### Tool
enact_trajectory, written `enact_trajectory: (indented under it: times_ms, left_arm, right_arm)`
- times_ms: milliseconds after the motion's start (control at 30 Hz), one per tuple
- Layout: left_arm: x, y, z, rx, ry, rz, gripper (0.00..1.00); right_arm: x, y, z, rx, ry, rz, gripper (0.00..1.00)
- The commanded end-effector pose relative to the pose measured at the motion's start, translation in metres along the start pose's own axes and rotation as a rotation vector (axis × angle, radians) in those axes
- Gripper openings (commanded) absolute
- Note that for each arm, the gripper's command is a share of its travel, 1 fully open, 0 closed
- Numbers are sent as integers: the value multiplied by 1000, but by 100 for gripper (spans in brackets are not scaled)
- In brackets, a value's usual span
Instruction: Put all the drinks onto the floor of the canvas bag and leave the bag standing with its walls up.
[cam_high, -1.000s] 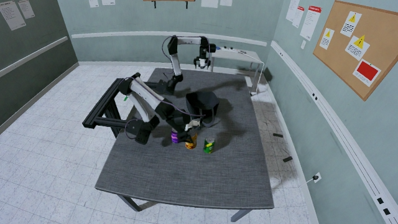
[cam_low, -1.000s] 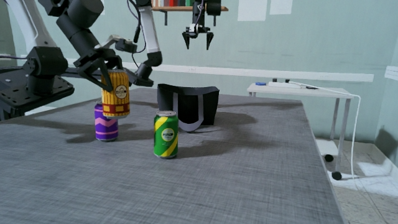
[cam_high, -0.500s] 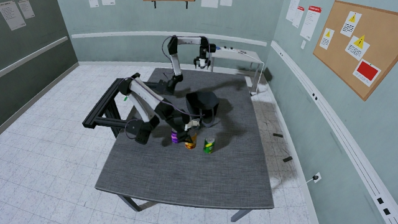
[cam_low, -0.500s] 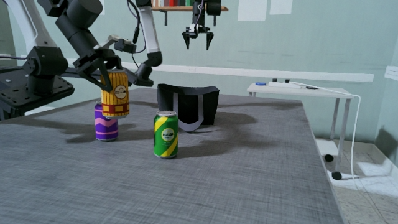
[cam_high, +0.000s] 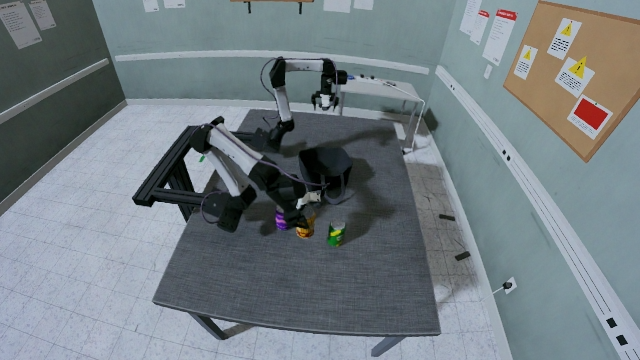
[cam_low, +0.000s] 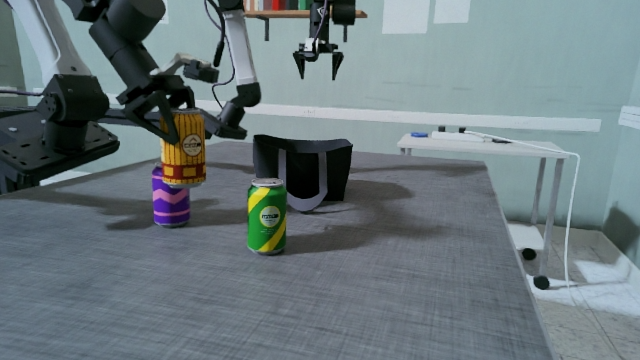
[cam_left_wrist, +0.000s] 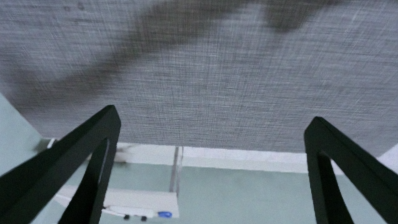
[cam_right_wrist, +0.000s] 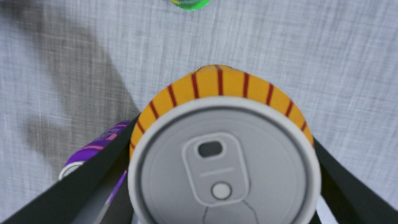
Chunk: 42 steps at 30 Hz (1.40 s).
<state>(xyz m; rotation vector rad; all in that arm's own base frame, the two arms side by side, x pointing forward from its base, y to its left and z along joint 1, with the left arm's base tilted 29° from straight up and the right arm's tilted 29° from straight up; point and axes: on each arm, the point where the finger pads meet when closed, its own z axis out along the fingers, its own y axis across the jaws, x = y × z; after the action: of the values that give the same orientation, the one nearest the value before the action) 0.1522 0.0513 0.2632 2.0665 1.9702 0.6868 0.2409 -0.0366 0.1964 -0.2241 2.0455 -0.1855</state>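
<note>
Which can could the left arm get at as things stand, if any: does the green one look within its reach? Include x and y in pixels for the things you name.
Perhaps not readily: the left hand (cam_high: 325, 102) (cam_low: 318, 70) hangs beyond the black bag (cam_high: 309, 172) (cam_low: 337, 175), with the green can (cam_high: 336, 234) (cam_low: 267, 217) on the near side.

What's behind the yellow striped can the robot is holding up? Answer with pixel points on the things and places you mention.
Behind the yellow can (cam_low: 184, 165), the purple can (cam_low: 171, 206) stands on the table (cam_low: 350, 300). Its label's lower part shows; part of its top is covered, so that stays unseen.

Robotics lab or test room: two jointed arms (cam_high: 302, 65) (cam_low: 240, 50) at a grey surface (cam_high: 300, 280) (cam_low: 300, 300); corkboard (cam_high: 540, 45) with warning notices; wall trunking (cam_high: 550, 225); wheeled side table (cam_high: 380, 90) (cam_low: 500, 144); speckled floor (cam_high: 90, 210).
</note>
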Motion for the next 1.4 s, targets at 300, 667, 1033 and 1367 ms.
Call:
enact_trajectory:
  times_ms: [300,667,1033,1367]
  left_arm:
    - [0,3,1,-13,6,-3,100]
    - [0,3,1,-13,6,-3,100]
    - [0,3,1,-13,6,-3,100]
    - [0,3,1,-13,6,-3,100]
  right_arm:
    - [-52,-6,-39,30,-124,-33,70]
    - [-65,-7,-52,31,-139,-41,70]
    - [-56,-6,-47,35,-128,-37,70]
    - [-59,1,-45,118,-114,21,70]
